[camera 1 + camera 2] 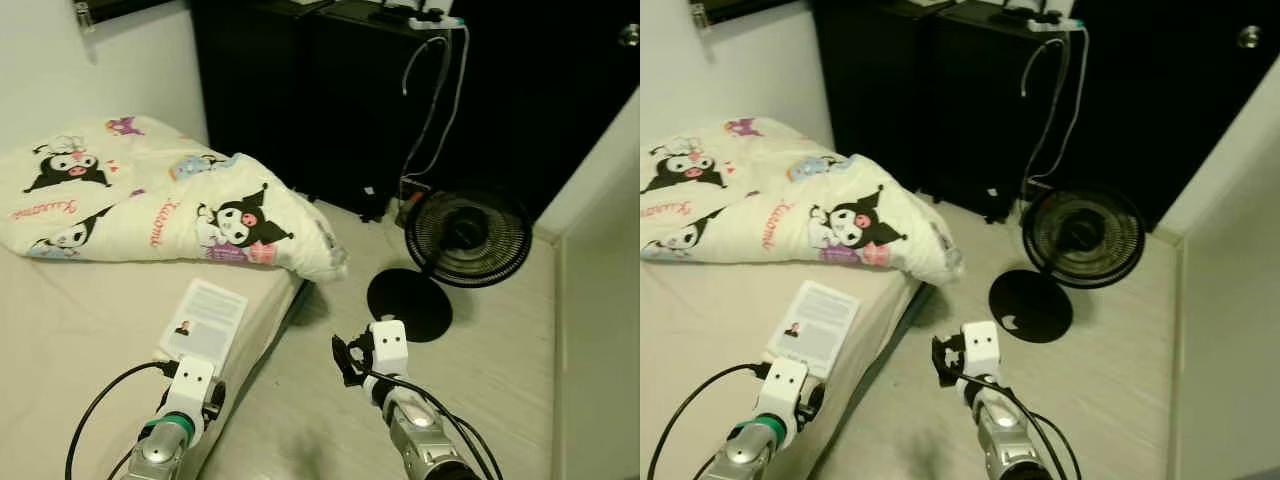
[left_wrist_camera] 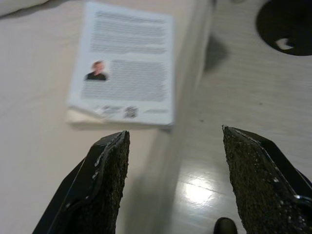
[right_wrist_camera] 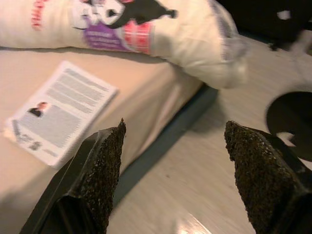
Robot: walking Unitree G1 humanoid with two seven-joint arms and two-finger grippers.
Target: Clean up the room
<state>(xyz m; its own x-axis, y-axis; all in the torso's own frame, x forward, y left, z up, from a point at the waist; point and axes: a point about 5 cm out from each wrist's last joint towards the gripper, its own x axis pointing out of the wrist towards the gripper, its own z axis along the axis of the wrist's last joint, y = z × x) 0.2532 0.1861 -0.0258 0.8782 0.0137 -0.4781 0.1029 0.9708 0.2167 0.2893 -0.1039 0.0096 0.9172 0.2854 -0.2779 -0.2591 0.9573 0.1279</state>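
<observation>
Your left gripper (image 2: 175, 161) and right gripper (image 3: 173, 161), both spread, hover near a white printed booklet (image 1: 205, 318) on the beige bed (image 1: 70, 330); its text is unreadable.

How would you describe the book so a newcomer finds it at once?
Start at the bed on the robot's left. Below the cartoon-print quilt, near the mattress edge, lies the book: flat, white, back cover up, with dense text and a small portrait photo.

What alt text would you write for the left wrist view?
A book lies back cover up near the edge of a bed, just beyond the open left gripper. Pale floor lies beside the bed.
</observation>
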